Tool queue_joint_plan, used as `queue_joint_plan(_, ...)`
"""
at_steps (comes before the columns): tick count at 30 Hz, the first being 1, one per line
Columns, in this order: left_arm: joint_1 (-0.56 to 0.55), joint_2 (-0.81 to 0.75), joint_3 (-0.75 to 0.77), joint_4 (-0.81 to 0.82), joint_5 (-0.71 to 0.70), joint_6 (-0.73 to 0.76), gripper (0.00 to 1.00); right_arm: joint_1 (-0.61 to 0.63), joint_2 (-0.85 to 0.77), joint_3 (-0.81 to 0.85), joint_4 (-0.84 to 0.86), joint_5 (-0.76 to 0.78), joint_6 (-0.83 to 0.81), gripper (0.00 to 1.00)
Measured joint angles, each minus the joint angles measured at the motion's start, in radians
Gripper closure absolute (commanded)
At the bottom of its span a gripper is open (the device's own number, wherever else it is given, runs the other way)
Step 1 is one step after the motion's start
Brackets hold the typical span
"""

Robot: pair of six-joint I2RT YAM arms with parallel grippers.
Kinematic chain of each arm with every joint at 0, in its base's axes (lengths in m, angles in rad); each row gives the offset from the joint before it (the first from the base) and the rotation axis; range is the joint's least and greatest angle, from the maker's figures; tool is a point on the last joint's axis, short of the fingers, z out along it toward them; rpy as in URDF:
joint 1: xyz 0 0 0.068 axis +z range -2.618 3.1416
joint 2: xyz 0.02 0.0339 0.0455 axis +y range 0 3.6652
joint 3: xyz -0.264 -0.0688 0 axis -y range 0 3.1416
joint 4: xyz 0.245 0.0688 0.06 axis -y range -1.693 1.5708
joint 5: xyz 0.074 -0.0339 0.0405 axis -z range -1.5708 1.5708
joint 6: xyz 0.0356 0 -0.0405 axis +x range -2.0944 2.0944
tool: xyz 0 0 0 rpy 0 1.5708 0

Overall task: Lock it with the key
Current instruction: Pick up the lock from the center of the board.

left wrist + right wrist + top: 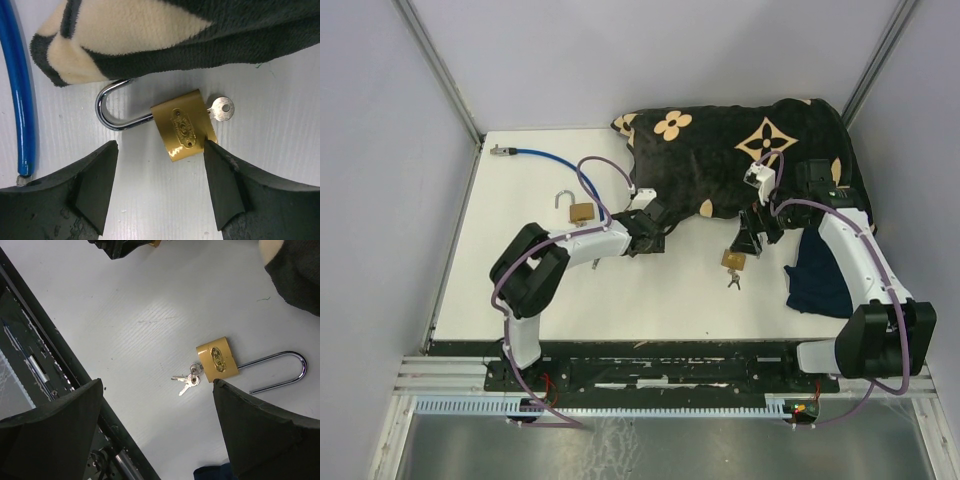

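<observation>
In the left wrist view a brass padlock (184, 131) lies on the white table with a silver key (221, 108) in its base. Its shackle (107, 107) runs under the blanket edge. My left gripper (160, 146) is open just short of it, and its right fingertip (215, 165) is at the lock's corner. In the right wrist view a second brass padlock (217, 359) has an open long shackle (280, 371) and a bunch of keys (187, 381). My right gripper (156, 384) is open above it. The top view shows the left gripper (655, 235), the right gripper (752, 238), the second padlock and a third one at the left.
A black and cream blanket (740, 150) covers the far right of the table and reaches down between the grippers. A blue cable (535, 153) lies at the far left and shows in the left wrist view (20, 100). A dark blue cloth (817, 280) lies by the right arm.
</observation>
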Motion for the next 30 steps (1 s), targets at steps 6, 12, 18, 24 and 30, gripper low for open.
queue_joint_plan(6, -0.019, 0.029, 0.046, -0.006, 0.001, -0.032, 0.24, 0.019, 0.006, 0.003, -0.012, 0.024, -0.011, 0.01)
queue_joint_plan(12, -0.027, 0.030, 0.056, -0.005, 0.002, -0.033, 0.23, 0.040, 0.010, 0.007, -0.026, 0.045, -0.021, 0.01)
queue_joint_plan(18, -0.026, 0.030, 0.058, -0.006, 0.001, -0.034, 0.23, 0.065, 0.032, 0.014, -0.026, 0.054, -0.023, 0.01)
queue_joint_plan(24, -0.026, 0.030, 0.058, -0.006, 0.001, -0.034, 0.23, 0.067, 0.032, 0.014, -0.026, 0.060, -0.023, 0.01)
queue_joint_plan(30, -0.026, 0.030, 0.058, -0.003, 0.003, -0.033, 0.23, 0.068, 0.032, 0.014, -0.021, 0.055, -0.018, 0.01)
